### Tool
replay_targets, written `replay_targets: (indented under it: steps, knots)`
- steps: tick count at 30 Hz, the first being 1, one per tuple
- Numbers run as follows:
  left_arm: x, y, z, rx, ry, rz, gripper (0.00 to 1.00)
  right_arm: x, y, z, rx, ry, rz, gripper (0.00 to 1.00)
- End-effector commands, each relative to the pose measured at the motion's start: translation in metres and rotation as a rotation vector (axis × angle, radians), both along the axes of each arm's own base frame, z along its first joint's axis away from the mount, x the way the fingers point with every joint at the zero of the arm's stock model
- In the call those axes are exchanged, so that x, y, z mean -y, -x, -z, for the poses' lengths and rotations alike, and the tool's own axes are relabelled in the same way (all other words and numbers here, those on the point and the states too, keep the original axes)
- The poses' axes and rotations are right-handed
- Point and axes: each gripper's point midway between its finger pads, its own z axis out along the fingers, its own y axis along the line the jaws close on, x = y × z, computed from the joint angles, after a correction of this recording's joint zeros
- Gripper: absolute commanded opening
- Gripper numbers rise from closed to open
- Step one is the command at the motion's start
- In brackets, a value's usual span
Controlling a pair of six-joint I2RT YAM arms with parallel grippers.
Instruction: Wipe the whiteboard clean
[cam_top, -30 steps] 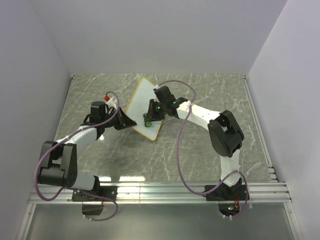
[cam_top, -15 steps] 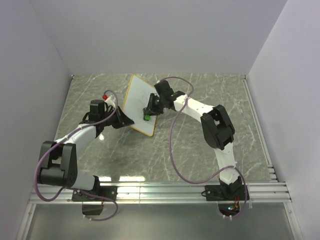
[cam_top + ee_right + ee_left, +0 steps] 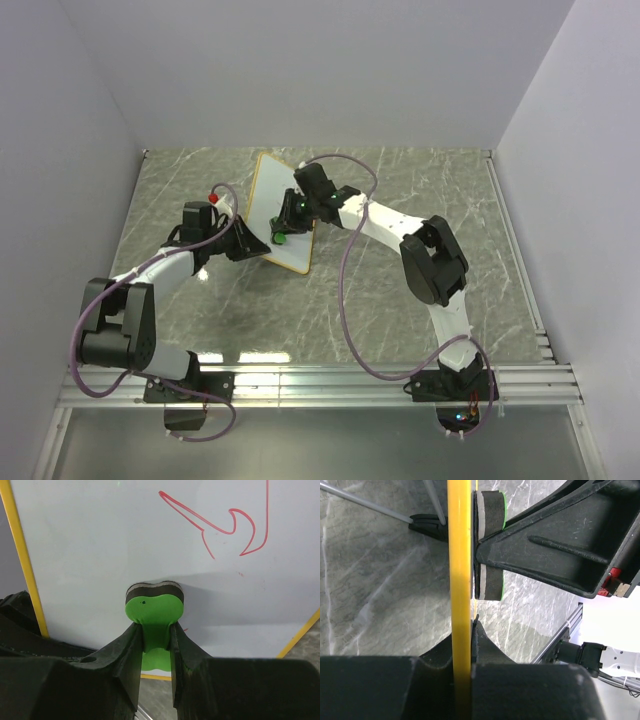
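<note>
Table (image 3: 420,200): grey-green marble top, white walls on three sides, metal rail along the near edge. Open marble shows right of the right arm and between the board and the rail.

Whiteboard (image 3: 266,195): sits left of centre toward the back, propped up at a tilt. Cannot tell if its lower edge touches the table. White face, thin yellowish frame (image 3: 459,570), rounded corners, black foot (image 3: 427,524) on the back. Most of the face is wiped. A red scribble (image 3: 227,527) is left at upper right in the right wrist view, with faint red flecks just beside the eraser.

Left gripper (image 3: 250,243): fingers pressed together on the whiteboard's frame, at its left edge.

Right gripper (image 3: 157,640): pinching the green eraser (image 3: 154,607) by its waist, felt side flat on the board, near the lower frame edge and apart from the scribble.

Small red thing (image 3: 212,195) behind the left arm, too small to tell what it is.
</note>
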Motion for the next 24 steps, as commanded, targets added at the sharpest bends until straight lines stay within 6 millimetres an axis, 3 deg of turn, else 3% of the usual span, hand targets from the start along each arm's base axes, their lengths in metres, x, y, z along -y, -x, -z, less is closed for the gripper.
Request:
replay_targets:
  steps: [1,4,8,10,11,12,16,19,24]
  knots:
    - [0.015,0.004,-0.022,0.032,0.059,0.063,0.00,-0.021,0.011,-0.020,0.026,-0.053,-0.055,0.00]
    - [0.015,0.008,-0.026,0.042,0.056,0.074,0.00,-0.013,-0.009,-0.013,0.016,-0.034,-0.008,0.00]
    - [0.015,0.017,-0.023,0.021,0.055,0.092,0.00,0.015,-0.052,0.008,-0.021,-0.022,0.099,0.00]
    - [0.014,0.020,-0.022,0.013,0.052,0.100,0.00,0.021,-0.068,0.009,-0.023,-0.025,0.124,0.00]
    - [0.015,0.020,-0.022,0.016,0.052,0.103,0.00,0.029,-0.072,0.025,-0.055,0.007,0.136,0.00]
    - [0.014,0.020,-0.022,0.014,0.051,0.103,0.00,0.034,-0.082,0.022,-0.038,0.013,0.137,0.00]
    - [0.015,0.019,-0.025,0.019,0.051,0.108,0.00,0.047,-0.073,0.052,-0.080,0.098,0.116,0.00]
    - [0.016,0.016,-0.026,0.022,0.054,0.105,0.00,0.057,-0.041,0.076,-0.134,0.113,0.114,0.00]
    - [0.017,0.011,-0.025,0.020,0.067,0.095,0.00,0.052,-0.009,0.083,-0.161,0.130,0.072,0.00]
